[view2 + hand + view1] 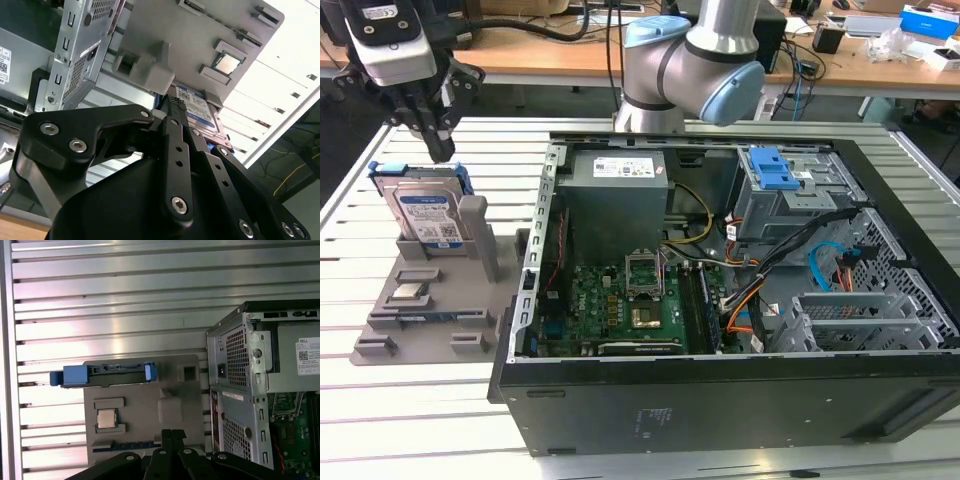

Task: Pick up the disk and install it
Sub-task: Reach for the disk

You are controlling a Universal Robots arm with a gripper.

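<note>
I see claw (pixel 441 148) pinched narrow, empty; open PC case (pixel 720 410) well off beside it, grey holder (pixel 425 338) underneath, disk (pixel 423 212) just below: upright, blue rails, blue-white label.

Table (pixel 420 420): slatted aluminium top, ribs running left-right in the exterior view; the first wrist view shows the same slats (pixel 100 290).

Two items sit directly on it:
- grey holder plate (pixel 460 305), on the exterior view's left, lying flat, also seen from above in the first wrist view (pixel 140 425)
- open computer case (pixel 720 400), on its side with the open face up, taking the middle and the exterior view's right. It is just beside the holder, and I can't tell whether they touch.

On the holder: the disk (pixel 425 215) stands on edge in the far slot, and a small square chip (pixel 410 293) lies flat nearer.
</note>
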